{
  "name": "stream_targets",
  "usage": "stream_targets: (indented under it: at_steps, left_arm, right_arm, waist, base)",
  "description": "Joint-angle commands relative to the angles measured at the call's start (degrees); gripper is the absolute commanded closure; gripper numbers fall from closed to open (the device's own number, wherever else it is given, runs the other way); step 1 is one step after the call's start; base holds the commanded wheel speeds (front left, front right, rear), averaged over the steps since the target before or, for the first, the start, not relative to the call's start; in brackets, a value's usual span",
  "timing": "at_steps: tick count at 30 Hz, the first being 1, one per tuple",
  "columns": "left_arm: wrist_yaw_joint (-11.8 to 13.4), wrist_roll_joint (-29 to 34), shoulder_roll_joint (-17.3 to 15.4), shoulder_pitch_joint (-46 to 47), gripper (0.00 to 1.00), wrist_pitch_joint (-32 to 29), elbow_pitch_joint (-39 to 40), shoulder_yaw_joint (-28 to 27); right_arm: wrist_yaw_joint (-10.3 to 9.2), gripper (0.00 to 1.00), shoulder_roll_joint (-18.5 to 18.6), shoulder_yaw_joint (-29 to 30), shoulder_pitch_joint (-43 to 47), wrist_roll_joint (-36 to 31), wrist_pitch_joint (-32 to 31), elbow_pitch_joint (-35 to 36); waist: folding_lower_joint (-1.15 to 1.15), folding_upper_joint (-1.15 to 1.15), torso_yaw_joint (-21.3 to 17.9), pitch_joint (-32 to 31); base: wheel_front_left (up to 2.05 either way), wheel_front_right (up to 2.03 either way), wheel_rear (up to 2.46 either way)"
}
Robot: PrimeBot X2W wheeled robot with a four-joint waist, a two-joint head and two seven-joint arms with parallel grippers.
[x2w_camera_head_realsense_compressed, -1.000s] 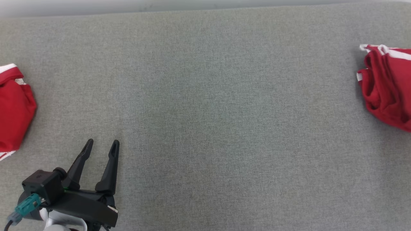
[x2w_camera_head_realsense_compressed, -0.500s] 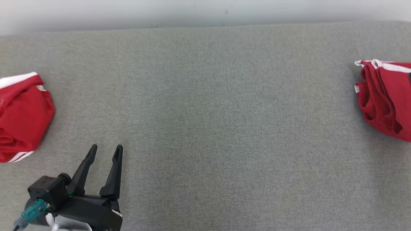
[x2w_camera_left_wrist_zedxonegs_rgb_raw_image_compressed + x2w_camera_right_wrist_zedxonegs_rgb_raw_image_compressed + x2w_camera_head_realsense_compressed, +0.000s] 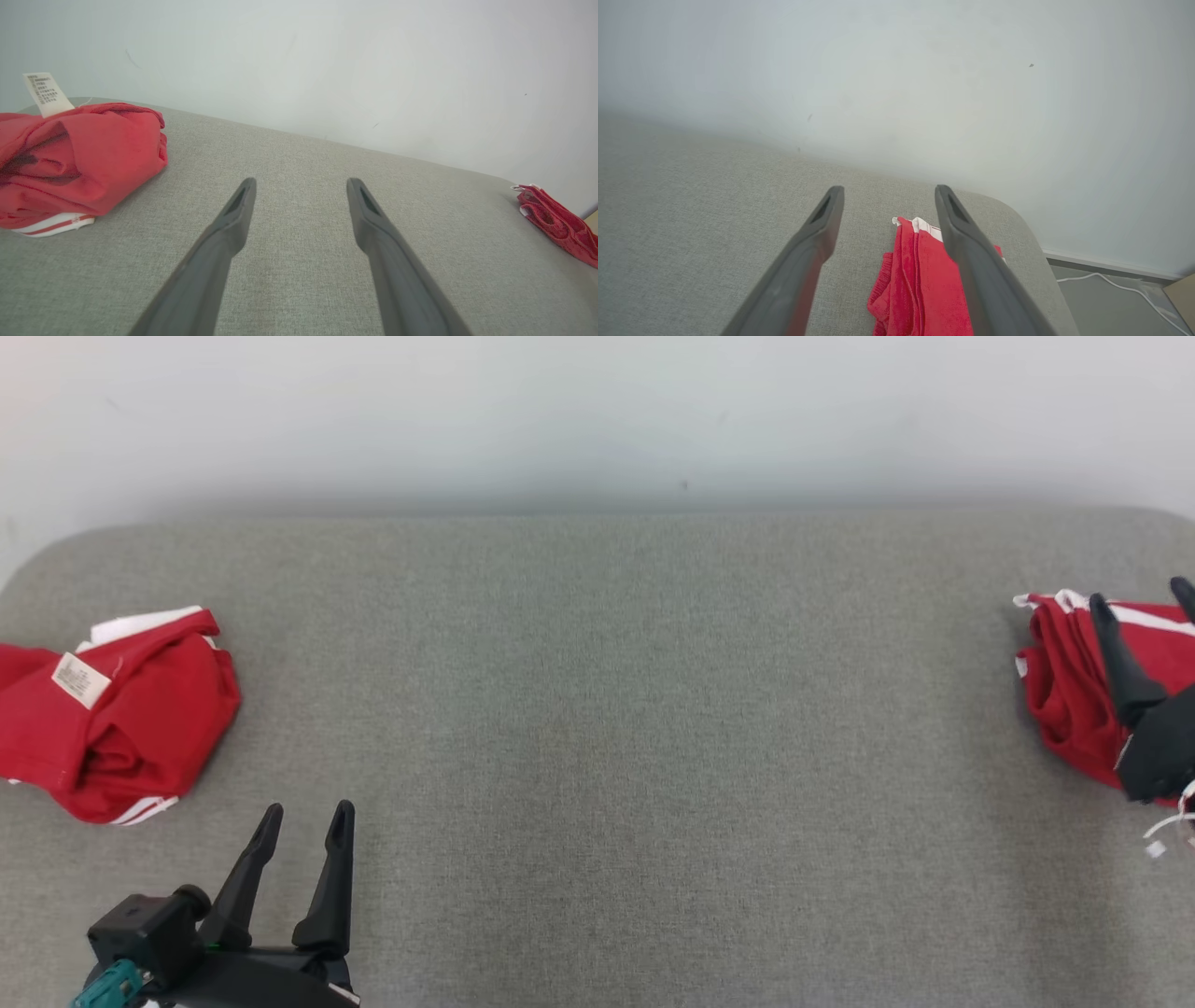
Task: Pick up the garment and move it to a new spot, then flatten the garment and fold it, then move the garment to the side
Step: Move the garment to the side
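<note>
Garment at left edge, second garment at right, grey surface between

the head camera looks down from the near side over the tabletop toward the far wall. the left wrist camera sits low behind the left claw; the right wrist one looks from close by over the right red garment. all share that wall.

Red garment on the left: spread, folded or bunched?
Bunched, not spread. The left red garment lies as a rumpled lump on the grey cushion, care label exposed on top, striped hem showing at the near edge.
</note>
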State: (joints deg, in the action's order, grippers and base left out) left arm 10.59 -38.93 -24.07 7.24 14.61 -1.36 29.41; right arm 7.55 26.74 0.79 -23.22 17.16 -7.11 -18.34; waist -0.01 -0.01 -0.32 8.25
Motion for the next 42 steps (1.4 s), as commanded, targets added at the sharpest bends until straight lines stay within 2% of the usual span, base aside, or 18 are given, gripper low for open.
stream_targets:
  at_steps: [1,8,23,31,42]
  left_arm:
    - [0.18,0.29,-0.14,-0.6,0.0,0.22,0.07,-0.4]
    - [0.67,1.11,0.18,-2.26,0.0,0.57,0.53,-1.26]
    - [1.45,3.02,0.98,-4.06,0.0,0.71,-0.42,-3.65]
    - [1.39,2.62,2.13,-5.85,0.0,0.68,0.16,-6.56]
    - [0.57,2.4,2.51,-7.89,0.0,0.22,-1.39,-7.56]
  right_arm:
    - [-0.13,0.0,-0.84,0.59,1.02,0.6,0.82,0.57]
    - [-0.13,0.0,-7.9,3.04,6.9,0.3,5.12,6.22]
    - [-0.13,0.0,-21.19,6.66,19.5,-1.18,8.73,13.96]
    - [-0.13,0.0,-23.63,6.14,23.74,0.39,9.69,14.48]
    - [-0.13,0.0,-23.81,4.0,26.65,3.45,11.78,11.7]
  waist:
    - [0.01,0.01,0.62,-2.38]
    - [0.01,0.01,1.02,-4.95]
    - [0.01,0.01,3.3,-6.73]
    - [0.01,0.01,3.27,-8.48]
    - [0.01,0.01,2.32,-9.6]
  base:
    - [0.0,0.0,0.0]
    - [0.0,0.0,0.0]
    - [0.0,0.0,0.0]
    - [0.0,0.0,0.0]
    - [0.0,0.0,0.0]
